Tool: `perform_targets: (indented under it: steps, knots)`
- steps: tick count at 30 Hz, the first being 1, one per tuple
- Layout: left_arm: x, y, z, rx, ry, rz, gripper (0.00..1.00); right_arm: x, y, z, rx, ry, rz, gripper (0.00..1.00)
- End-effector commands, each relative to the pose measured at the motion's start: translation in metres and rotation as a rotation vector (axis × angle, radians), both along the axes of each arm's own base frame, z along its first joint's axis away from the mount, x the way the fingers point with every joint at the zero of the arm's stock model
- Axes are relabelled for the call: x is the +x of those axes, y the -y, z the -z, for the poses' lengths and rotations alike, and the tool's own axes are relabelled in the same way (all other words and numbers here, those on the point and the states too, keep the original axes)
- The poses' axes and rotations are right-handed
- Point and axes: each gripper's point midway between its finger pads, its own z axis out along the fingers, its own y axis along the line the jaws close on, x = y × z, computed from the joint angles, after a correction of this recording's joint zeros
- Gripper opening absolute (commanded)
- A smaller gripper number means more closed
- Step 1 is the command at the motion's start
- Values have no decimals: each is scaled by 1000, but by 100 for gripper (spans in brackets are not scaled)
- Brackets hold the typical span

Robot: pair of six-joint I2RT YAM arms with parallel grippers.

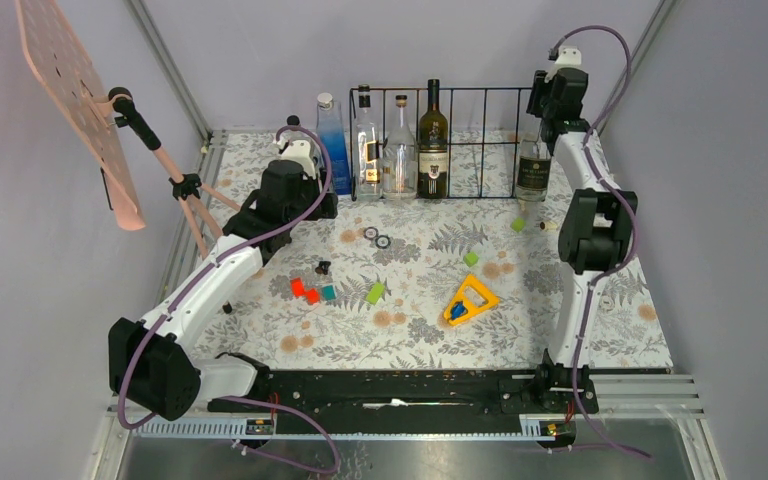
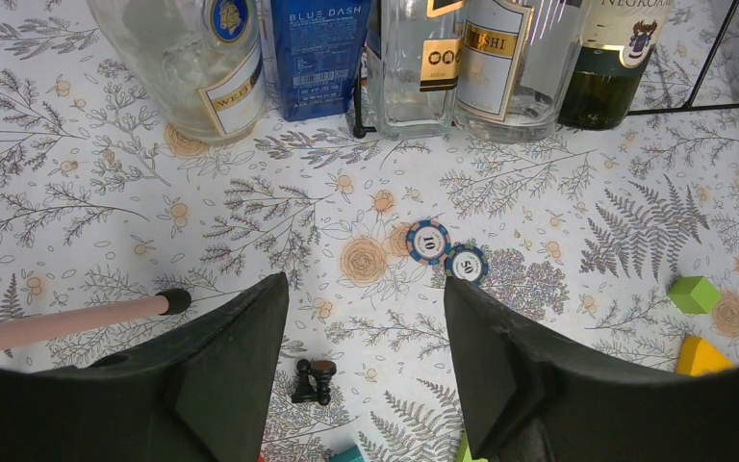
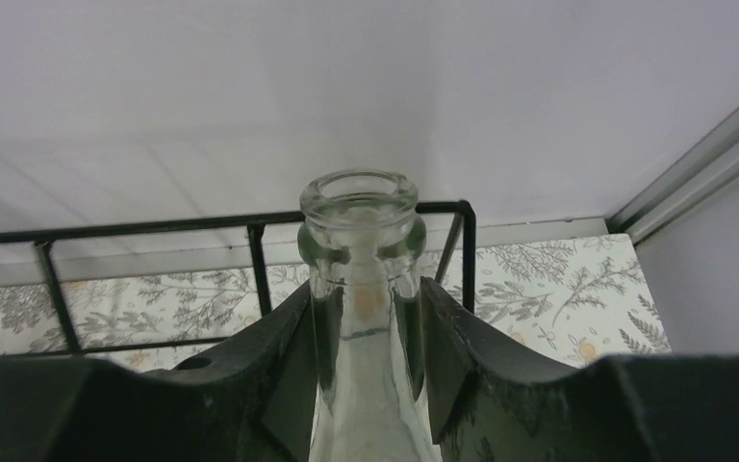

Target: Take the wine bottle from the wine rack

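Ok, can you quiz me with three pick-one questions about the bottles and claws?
1. Where is the bottle in the right claw? A at the rack's right end; B at its left end; C lying flat.
2. How many poker chips lie on the table? A five; B two; C none.
3. The left claw is: A shut on a bottle; B shut on a chip; C open, empty.
Answers: A, rack's corner shows behind it; B, both lie side by side; C, only table between its fingers.

Glossy clear glass wine bottle (image 3: 361, 250), black metal wine rack (image 3: 260, 269) (matt, smooth bars)
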Motion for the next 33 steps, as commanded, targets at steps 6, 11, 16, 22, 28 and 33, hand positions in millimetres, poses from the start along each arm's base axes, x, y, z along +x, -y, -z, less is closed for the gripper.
perform_targets:
  steps: [6,11,16,22,28,33]
  knots:
    - [5,-2,-40,-26,106,-7,65,-63,-3,-120,-44,265,-9,0]
    - [6,-2,-38,-26,102,-8,65,-93,-7,-138,-18,327,-15,0]
    - [5,-4,-40,-20,110,-13,65,-118,-12,-164,-10,379,-28,0]
    - [5,-5,-43,-17,121,-15,65,-149,-25,-195,-77,435,-43,0]
    - [6,-7,-40,-8,118,-23,65,-173,-88,-222,-209,477,-152,0]
    - [6,-10,-41,3,126,-32,65,-200,-135,-236,-173,518,-226,0]
